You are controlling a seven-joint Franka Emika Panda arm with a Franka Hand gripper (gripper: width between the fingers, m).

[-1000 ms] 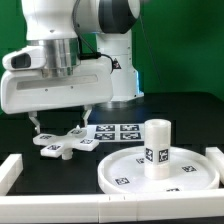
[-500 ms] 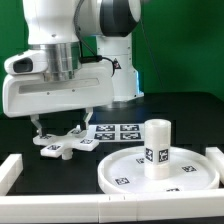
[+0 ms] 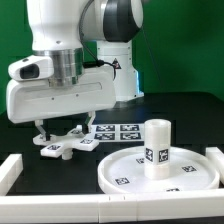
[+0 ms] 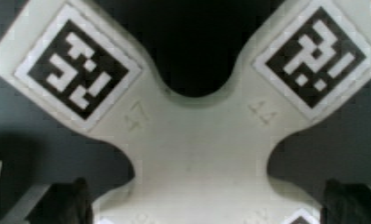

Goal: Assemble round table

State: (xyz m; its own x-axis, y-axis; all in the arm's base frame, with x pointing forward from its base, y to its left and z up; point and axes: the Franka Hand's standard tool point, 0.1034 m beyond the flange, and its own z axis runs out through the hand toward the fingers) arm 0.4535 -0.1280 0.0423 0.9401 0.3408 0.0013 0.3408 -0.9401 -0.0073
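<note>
The white cross-shaped foot piece (image 3: 62,144) lies flat on the black table at the exterior view's left. It fills the wrist view (image 4: 196,130), showing two tagged arms. My gripper (image 3: 63,127) hangs low right over it, open, with one dark finger on each side of the piece's centre (image 4: 200,205). The fingers (image 4: 57,200) stand apart from the piece. The short thick cylinder leg (image 3: 156,148) stands upright on the large round rimmed disc (image 3: 120,172) at the exterior view's right.
The marker board (image 3: 118,131) lies flat behind the foot piece and the disc. White border bars run along the front (image 3: 100,211), the exterior view's left (image 3: 8,170) and its right (image 3: 215,155). The arm's base stands at the back.
My gripper has come down toward the foot piece and shifted slightly to the exterior view's right. The foot piece, leg and disc have not moved.
</note>
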